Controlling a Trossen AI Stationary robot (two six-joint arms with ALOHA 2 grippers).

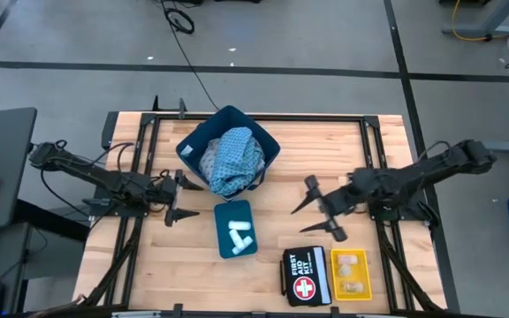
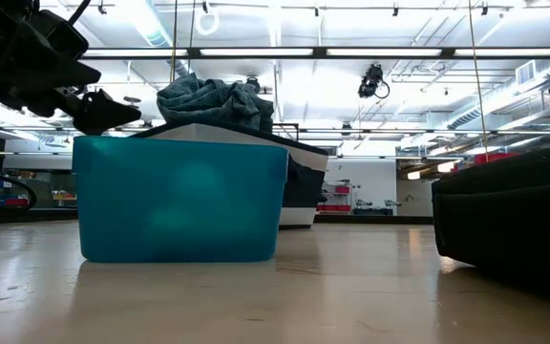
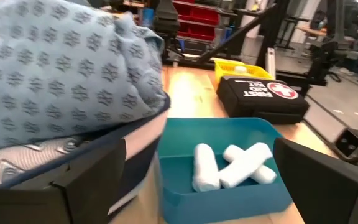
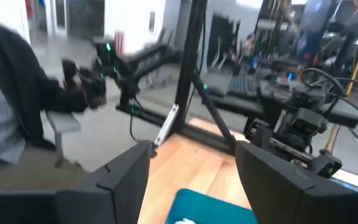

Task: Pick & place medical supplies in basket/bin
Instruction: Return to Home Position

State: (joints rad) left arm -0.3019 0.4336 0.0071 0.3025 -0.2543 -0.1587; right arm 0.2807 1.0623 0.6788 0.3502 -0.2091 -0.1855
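The worktop (image 1: 184, 274) is sorted: the blue bin (image 1: 270, 152) holds the patterned gowns (image 1: 235, 159) heaped over its rim, the teal bin (image 1: 226, 249) holds the white rolls (image 1: 239, 231), and the yellow bin (image 1: 368, 274) seems to hold small pale packets (image 1: 347, 262) — too tiny to be sure. I judge the placing done and the return home in hand. My left gripper (image 1: 182, 201) and right gripper (image 1: 319, 208) hang either side of the teal bin, fingers spread, empty — next I must draw my right arm back clear of the bins.
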